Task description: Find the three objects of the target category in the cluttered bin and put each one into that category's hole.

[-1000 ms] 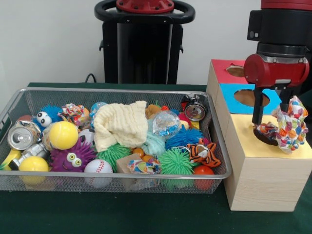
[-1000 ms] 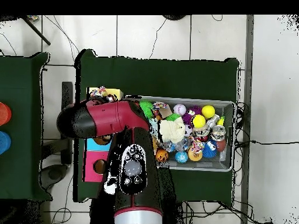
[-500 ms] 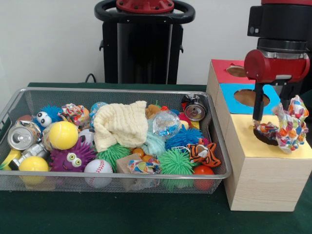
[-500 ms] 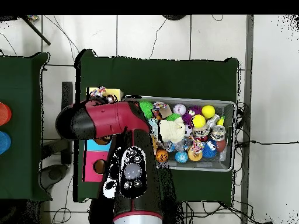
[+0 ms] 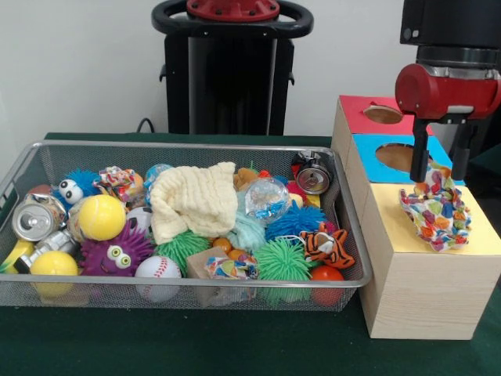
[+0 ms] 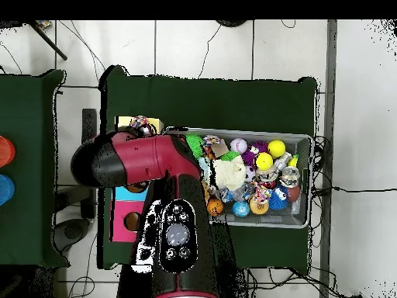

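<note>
Item: multicoloured crinkled wrapper (image 5: 435, 217), lying on the yellow section (image 5: 477, 235) of the wooden sorting box (image 5: 423, 294), over its hole. Gripper (image 5: 440, 174): fingers spread, just above the wrapper, not clamping it. Step judged: deposit. Next: push the wrapper through, then return to the wire bin (image 5: 351, 258).

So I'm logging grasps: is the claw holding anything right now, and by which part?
Nothing is held. The claw is open above the colourful crinkled wrapper, which lies loose on the box's yellow section.
</note>
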`<state>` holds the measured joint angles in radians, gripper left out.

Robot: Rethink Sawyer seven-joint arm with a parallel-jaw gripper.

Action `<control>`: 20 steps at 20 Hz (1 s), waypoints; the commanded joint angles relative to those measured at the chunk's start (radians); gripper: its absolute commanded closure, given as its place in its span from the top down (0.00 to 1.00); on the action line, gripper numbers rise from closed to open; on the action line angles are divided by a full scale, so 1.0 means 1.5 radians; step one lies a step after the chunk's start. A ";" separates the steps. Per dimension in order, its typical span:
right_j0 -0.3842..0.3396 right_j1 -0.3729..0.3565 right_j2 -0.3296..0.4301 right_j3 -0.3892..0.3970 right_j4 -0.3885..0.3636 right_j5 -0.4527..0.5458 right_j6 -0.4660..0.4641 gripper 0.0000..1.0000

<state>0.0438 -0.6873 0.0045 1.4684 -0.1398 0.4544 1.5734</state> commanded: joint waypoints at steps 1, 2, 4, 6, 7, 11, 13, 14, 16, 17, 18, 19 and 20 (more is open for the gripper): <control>-0.036 -0.016 0.050 0.079 -0.011 0.010 0.037 1.00; -0.037 -0.017 0.051 0.080 -0.012 0.009 0.036 1.00; -0.040 -0.017 0.053 0.082 -0.013 0.007 0.037 1.00; -0.041 -0.018 0.054 0.081 -0.013 0.009 0.037 1.00; -0.041 -0.019 0.054 0.081 -0.013 0.009 0.038 1.00; -0.043 -0.018 0.058 0.078 -0.014 0.016 0.035 1.00; -0.040 -0.015 0.052 0.075 -0.020 0.012 0.035 1.00; -0.036 -0.015 0.047 0.071 -0.024 0.009 0.038 1.00; -0.029 -0.009 0.037 0.059 -0.041 0.005 0.030 1.00; -0.033 -0.008 0.043 0.060 -0.039 0.004 0.027 1.00; -0.033 -0.008 0.046 0.060 -0.038 0.005 0.027 1.00; -0.035 -0.008 0.050 0.062 -0.036 0.006 0.027 1.00; -0.035 -0.008 0.051 0.061 -0.036 0.007 0.028 1.00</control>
<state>0.0147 -0.7269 0.0091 1.4890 -0.1539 0.4546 1.5734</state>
